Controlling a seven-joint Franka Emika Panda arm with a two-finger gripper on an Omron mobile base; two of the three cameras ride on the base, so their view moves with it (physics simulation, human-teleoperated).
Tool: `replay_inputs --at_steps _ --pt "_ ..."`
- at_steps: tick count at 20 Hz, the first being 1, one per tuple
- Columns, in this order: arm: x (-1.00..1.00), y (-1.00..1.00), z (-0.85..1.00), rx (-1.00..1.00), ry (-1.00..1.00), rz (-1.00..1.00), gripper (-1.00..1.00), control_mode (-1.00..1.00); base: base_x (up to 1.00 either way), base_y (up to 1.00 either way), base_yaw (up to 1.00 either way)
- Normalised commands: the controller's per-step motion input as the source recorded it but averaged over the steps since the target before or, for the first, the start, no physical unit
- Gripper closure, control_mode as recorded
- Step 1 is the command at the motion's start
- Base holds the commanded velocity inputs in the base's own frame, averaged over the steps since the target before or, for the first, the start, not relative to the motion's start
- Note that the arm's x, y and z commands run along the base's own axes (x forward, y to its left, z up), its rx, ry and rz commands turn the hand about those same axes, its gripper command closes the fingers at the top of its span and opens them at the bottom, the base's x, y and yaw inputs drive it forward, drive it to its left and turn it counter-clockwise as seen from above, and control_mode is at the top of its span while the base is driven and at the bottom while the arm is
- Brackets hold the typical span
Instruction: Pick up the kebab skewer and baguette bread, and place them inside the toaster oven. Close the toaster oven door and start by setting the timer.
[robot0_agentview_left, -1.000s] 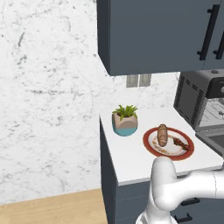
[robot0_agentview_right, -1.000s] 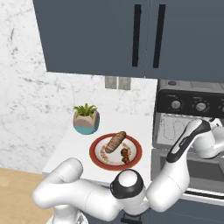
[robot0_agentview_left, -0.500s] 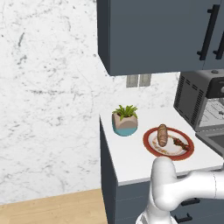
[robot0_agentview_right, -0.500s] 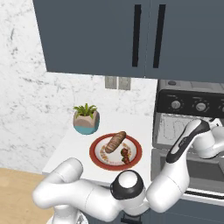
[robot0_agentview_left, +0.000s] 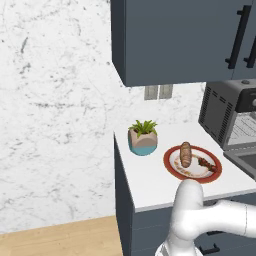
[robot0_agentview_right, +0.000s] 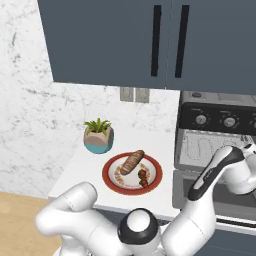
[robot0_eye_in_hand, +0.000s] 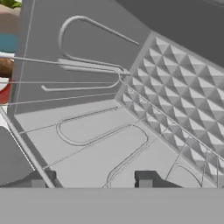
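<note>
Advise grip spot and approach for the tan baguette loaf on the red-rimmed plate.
Grip the tan-brown oblong baguette loaf across its middle, coming straight down from above. It lies flat on the red-rimmed white plate, so set the fingers across its narrow width. The dark-chunked kebab skewer lies close beside it; probably stay off that end.

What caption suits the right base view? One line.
Baguette bread and kebab skewer wait on plate beside open toaster oven.

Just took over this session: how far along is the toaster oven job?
Done: the toaster oven door is down. In hand: nothing; the gripper is open at the oven's wire rack. Left: the kebab skewer and baguette bread lie on the plate; then door and timer.
</note>
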Motion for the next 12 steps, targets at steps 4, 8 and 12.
replay_inputs --at_steps 4,8,12 --pt "-1.00 0.00 0.00 0.00 0.00 -0.19 1.00 -1.00 0.00 0.00 0.00" --pt "-1.00 0.00 0.08 0.00 0.01 -0.18 1.00 -1.00 0.00 0.00 0.00" --pt "-0.98 -0.03 0.45 0.00 0.11 -0.18 1.00 -1.00 0.00 0.00 0.00"
